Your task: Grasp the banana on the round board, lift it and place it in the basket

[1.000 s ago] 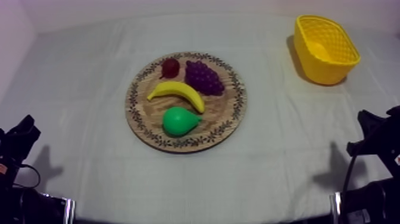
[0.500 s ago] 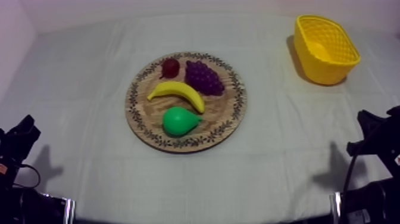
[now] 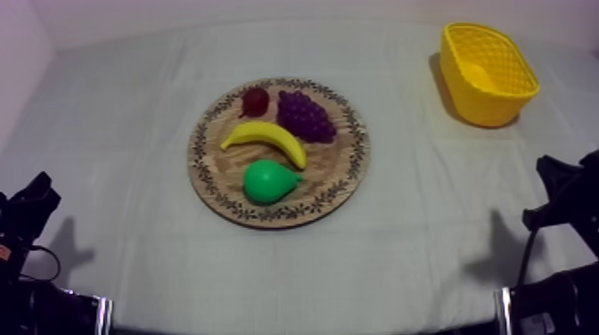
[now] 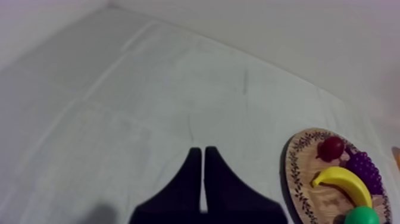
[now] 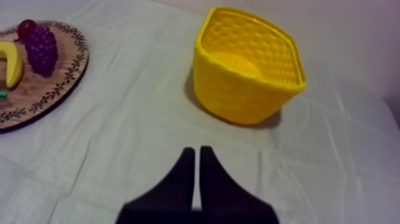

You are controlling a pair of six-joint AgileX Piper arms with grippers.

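Fingers on both arms are pressed into narrow wedges holding nothing: the left fingers (image 4: 191, 182) and the right fingers (image 5: 184, 179) are both well clear of the wooden board (image 3: 343, 165). On the surface (image 3: 134, 107), the empty yellow basket (image 3: 481, 102) stands well apart from the board. The banana (image 3: 265, 140) lies on the board between grapes (image 3: 306, 116) and pear (image 3: 267, 181). I judge nothing done yet: approach, grasp, carry and release all remain.

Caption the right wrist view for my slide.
Shut right gripper faces the yellow basket; the banana lies on the wooden board nearby.
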